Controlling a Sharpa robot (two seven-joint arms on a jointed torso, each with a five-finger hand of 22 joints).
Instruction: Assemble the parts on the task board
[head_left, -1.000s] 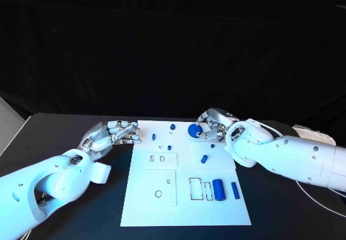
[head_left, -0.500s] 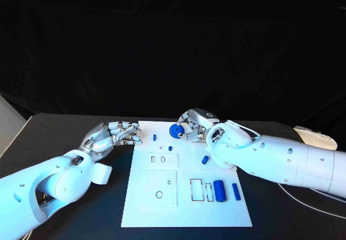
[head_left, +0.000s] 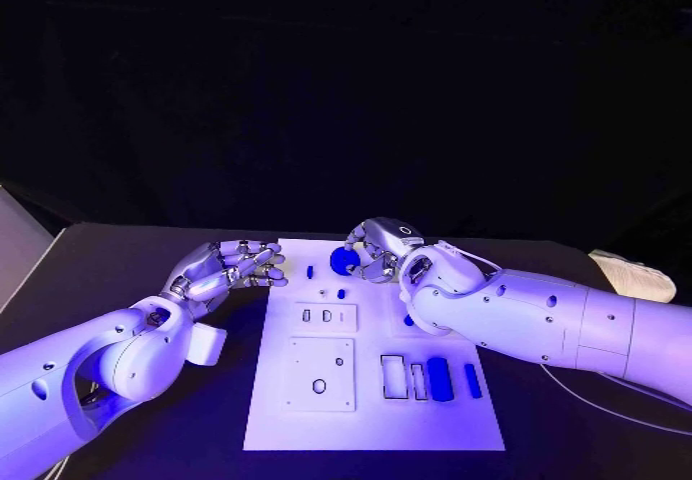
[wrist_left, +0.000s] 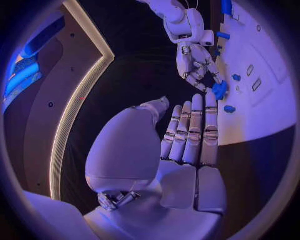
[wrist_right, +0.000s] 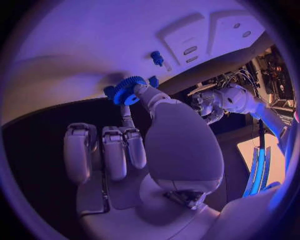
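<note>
The white task board (head_left: 372, 410) lies in the middle of the table. My right hand (head_left: 378, 250) hovers over the board's far edge and pinches a blue gear (head_left: 346, 262) between thumb and a finger. The right wrist view shows that gear (wrist_right: 128, 90) at the fingertips, above the board (wrist_right: 75, 45) and near a small blue peg (wrist_right: 156, 58). My left hand (head_left: 231, 266) sits by the board's far left corner, fingers apart, holding nothing. In the left wrist view its fingers (wrist_left: 190, 132) lie straight, with the right hand (wrist_left: 197, 65) and gear (wrist_left: 220, 90) beyond.
Two small blue pegs (head_left: 309, 271) (head_left: 340, 294) stand on the far part of the board. A blue cylinder (head_left: 440, 379) and a thin blue bar (head_left: 472, 380) lie beside slots near the right edge. A white object (head_left: 635, 275) sits at the table's right.
My right hand has carried the gear leftward along the board's far edge, nearer to the left hand. The left hand has stayed in place.
</note>
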